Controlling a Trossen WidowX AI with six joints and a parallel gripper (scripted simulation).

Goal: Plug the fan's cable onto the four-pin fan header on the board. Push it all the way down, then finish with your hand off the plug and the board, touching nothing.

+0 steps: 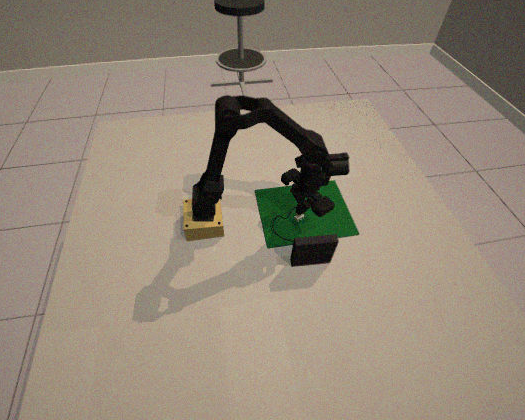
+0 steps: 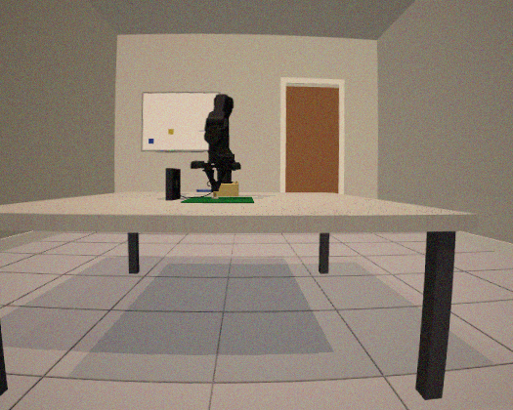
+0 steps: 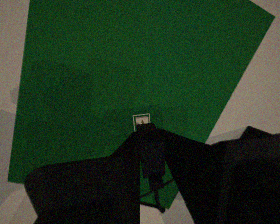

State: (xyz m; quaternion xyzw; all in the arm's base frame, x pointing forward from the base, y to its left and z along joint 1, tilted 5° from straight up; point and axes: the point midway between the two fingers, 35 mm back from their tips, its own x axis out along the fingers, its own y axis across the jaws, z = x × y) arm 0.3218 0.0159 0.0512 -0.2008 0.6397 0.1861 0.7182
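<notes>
The green board [image 1: 338, 226] [image 2: 236, 200] [image 3: 90, 50] lies flat on the table. The small white four-pin header [image 1: 300, 217] [image 3: 142, 119] stands on it; in the wrist view its near part is hidden behind the fingertips and plug. My gripper [image 1: 301, 212] [image 3: 147, 134] is shut on the dark plug [image 3: 151, 156], right at the header. Whether the plug is above the header or partly in it cannot be told. The thin black cable [image 1: 273, 227] [image 3: 159, 195] trails from the plug to the fan [image 1: 314, 251] [image 2: 173, 184], a dark upright block at the board's edge.
The arm's yellow base block [image 1: 204, 232] [image 2: 229, 189] stands on the table [image 1: 262, 352] to the left of the board in the top view. The fan stands close to the arm's working side. A stool [image 1: 239, 4] is beyond the table.
</notes>
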